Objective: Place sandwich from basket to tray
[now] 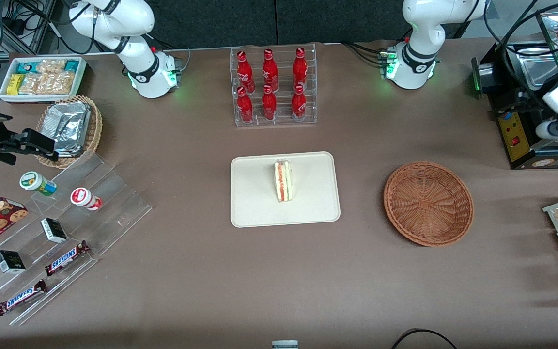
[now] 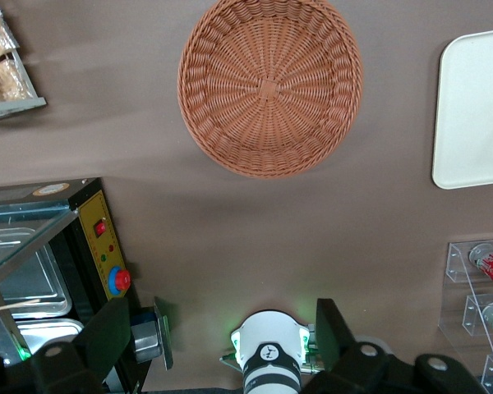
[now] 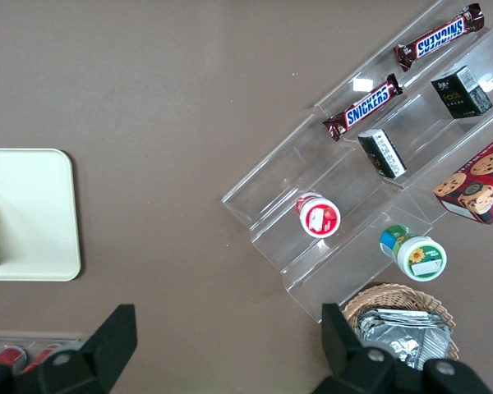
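Sandwich [image 1: 284, 181] stands on its edge near the middle of the tray [image 1: 252, 203], filling layers facing up; the basket [image 1: 428, 203] lies empty nearby, so the placing looks done; the gripper [image 2: 222, 345] hangs high above the table near the basket, fingers spread wide, holding nothing; the wedge is probably soft and light, best pinched gently across its flat bread faces.

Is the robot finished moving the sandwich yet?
Looks finished. The sandwich lies on the tray, and the basket holds nothing. The gripper is open, holding nothing, up above the table near the basket. Nothing seems left to do.
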